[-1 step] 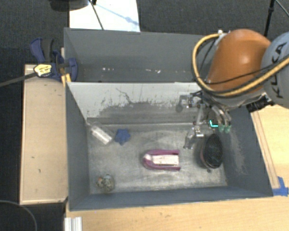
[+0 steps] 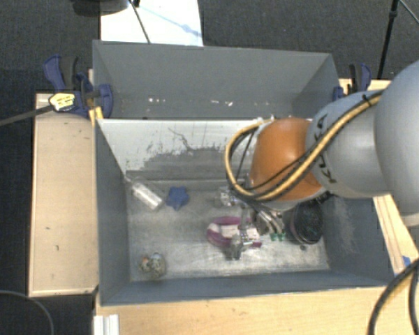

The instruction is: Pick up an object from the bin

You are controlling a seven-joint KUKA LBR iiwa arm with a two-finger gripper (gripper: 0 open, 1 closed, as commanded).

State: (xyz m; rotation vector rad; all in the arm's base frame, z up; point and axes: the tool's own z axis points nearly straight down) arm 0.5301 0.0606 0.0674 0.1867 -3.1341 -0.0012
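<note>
My gripper is low in the middle of the bin, under the arm's orange cover. Right at its left side lies a purple and white thing, touching or nearly touching the gripper; whether it is held I cannot tell. A small green bit lies just right of the gripper. Beside that, a black round thing rests, partly hidden by the arm.
A blue crumpled piece and a clear plastic tube lie at the left, towards the back wall. A small speckled ball sits in the front left corner. The arm covers the bin's right side.
</note>
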